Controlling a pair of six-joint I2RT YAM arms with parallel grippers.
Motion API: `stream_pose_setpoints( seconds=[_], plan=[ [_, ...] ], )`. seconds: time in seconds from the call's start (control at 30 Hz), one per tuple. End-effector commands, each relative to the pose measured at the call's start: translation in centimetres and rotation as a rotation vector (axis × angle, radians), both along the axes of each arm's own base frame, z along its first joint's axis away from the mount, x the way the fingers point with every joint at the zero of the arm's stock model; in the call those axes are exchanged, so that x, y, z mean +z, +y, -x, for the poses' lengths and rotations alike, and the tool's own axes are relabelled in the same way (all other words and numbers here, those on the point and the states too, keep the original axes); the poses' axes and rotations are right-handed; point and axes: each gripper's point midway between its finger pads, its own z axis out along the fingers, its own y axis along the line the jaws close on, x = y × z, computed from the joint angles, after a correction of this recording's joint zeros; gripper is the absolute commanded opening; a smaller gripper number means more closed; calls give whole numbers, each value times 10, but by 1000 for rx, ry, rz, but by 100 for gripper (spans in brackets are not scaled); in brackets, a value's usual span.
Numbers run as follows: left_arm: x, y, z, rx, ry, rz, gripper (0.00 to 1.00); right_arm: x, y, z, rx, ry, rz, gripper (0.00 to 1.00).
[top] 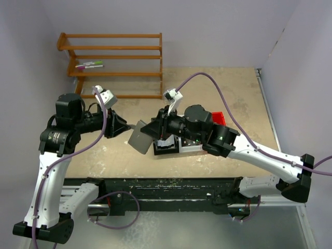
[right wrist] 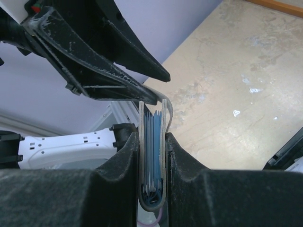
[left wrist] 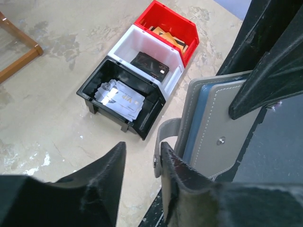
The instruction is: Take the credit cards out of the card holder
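The right tool (right wrist: pixel 151 139) clamps the folded card holder (right wrist: pixel 152 165) edge-on, its long axis toward the left tool (left wrist: pixel 142 149), which stands half open, apparently gripping nothing.

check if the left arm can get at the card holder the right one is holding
Probably yes. The right gripper clamps the card holder in the air, and the left gripper sits right beside its edge, jaws apart, with the strap in between.

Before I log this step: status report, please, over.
Right gripper shut on card holder. Left gripper open around strap. Credit cards: in black bin, white bin, red bin. Nothing blocking.
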Motion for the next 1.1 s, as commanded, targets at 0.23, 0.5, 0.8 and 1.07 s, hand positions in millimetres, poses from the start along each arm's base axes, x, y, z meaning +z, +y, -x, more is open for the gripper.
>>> stream_pose_setpoints(
  seconds=[0.23, 0.5, 0.8, 1.07],
  plan=[
    [16, -12, 12, -89, -11, 68, 20, 48, -3, 10, 48, -82, -155, 0],
    [25, -8, 7, -66, -68, 44, 0, 43, -20, 9, 51, -84, -179, 44],
    [57, -6, 14, -104, -214, 14, 0, 32, -35, -7, 32, -115, -78, 94],
    [58, -2, 16, -72, -192, 8, 0, 38, -12, -5, -39, -310, 15, 100]
  ],
)
